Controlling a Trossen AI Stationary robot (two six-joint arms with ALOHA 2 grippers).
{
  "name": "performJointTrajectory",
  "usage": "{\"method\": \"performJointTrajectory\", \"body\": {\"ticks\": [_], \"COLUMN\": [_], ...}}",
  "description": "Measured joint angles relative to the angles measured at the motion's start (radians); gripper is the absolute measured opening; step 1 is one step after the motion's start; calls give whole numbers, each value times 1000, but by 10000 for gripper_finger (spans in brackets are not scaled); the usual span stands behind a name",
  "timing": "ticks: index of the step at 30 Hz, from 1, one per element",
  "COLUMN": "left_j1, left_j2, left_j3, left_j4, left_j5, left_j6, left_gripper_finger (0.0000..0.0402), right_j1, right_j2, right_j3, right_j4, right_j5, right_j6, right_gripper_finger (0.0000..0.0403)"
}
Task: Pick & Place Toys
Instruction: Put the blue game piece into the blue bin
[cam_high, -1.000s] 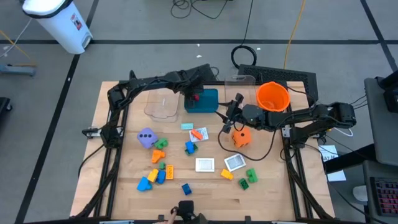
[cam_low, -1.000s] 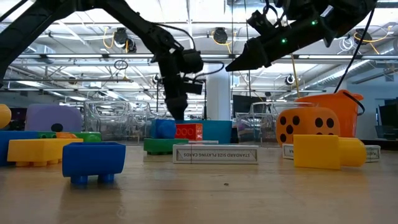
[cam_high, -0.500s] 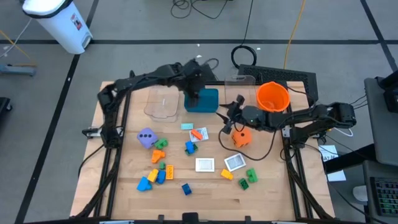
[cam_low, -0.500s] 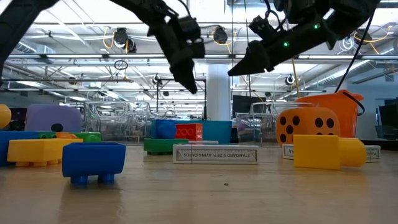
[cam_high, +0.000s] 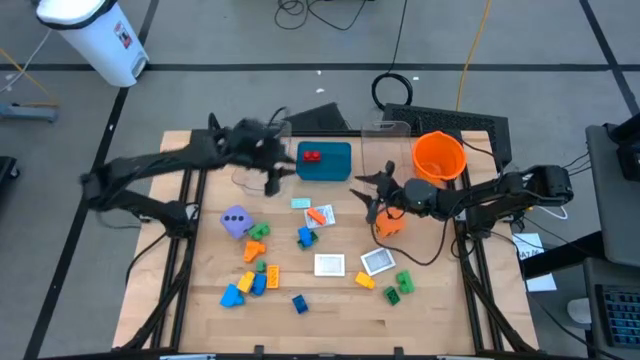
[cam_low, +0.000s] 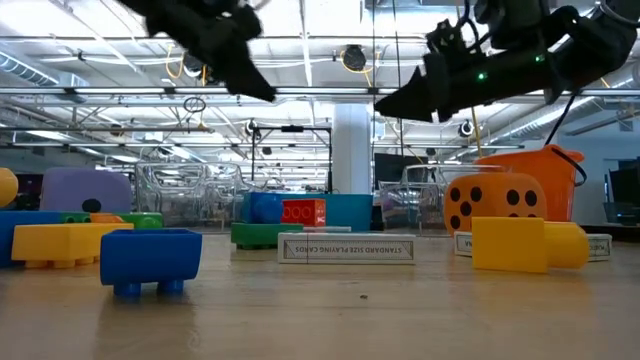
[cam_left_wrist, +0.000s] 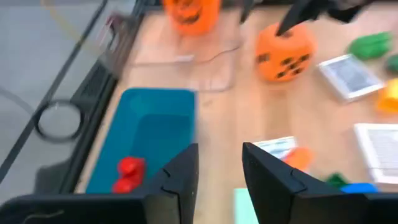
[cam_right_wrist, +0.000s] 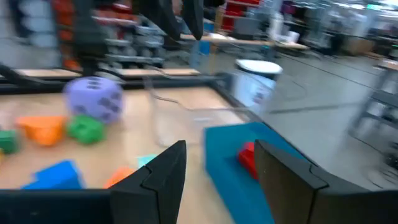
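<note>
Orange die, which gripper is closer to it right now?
Right. The right gripper hovers just beside the orange die; the left gripper is far off, near the clear bin.

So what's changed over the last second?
The left gripper has let go of the red brick, which now lies in the teal tray, and swung away toward the clear bin, jaws partly closed. The right gripper moved closer to the orange die. The other toys stayed put.

My worktop (cam_high: 430, 300) is light wood. Sitting on it: a teal tray (cam_high: 335, 165), a clear bin (cam_high: 255, 175), an orange bowl (cam_high: 439, 155), purple die (cam_high: 236, 221), orange die (cam_high: 388, 222), white cards (cam_high: 329, 264) and scattered bricks (cam_high: 252, 283).
</note>
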Motion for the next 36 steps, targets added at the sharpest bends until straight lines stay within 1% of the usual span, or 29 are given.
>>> {"method": "performJointTrajectory", "body": {"ticks": [4, 6, 8, 12, 14, 16, 18, 23, 25, 26, 28, 30, 36], "left_j1": [-92, -148, -208, -340, -414, -493, -579, -767, -815, -833, -856, -866, -867], "left_j2": [-187, -269, -352, -514, -587, -645, -684, -699, -685, -678, -663, -646, -610], "left_j3": [-216, -300, -368, -464, -497, -525, -553, -615, -634, -638, -639, -639, -639], "left_j4": [178, 227, 238, 232, 229, 232, 237, 279, 322, 334, 338, 346, 332], "left_j5": [-13, -33, -47, -69, -101, -159, -241, -505, -586, -613, -635, -634, -617], "left_j6": [-67, -114, -166, -276, -319, -345, -360, -346, -314, -291, -249, -220, -188], "left_gripper_finger": [120, 120, 120, 120, 120, 120, 120, 120, 120, 120, 120, 120, 120], "right_j1": [26, 37, 46, 65, 72, 76, 76, 76, 76, 76, 76, 76, 114], "right_j2": [0, 0, 0, 0, 0, 0, 0, 0, 0, 0, 0, 0, 0], "right_j3": [0, 0, 0, 0, 0, 0, 0, 0, 0, 0, 0, 0, 0], "right_j4": [35, 46, 56, 61, 79, 82, 77, 71, 73, 72, 77, 79, 72], "right_j5": [-75, -112, -154, -222, -227, -227, -227, -227, -227, -228, -228, -228, -227], "right_j6": [0, 0, 3, 7, 8, 10, 10, 10, 24, 55, 132, 175, 216], "right_gripper_finger": [181, 181, 181, 181, 181, 181, 181, 180, 180, 180, 180, 180, 180]}}
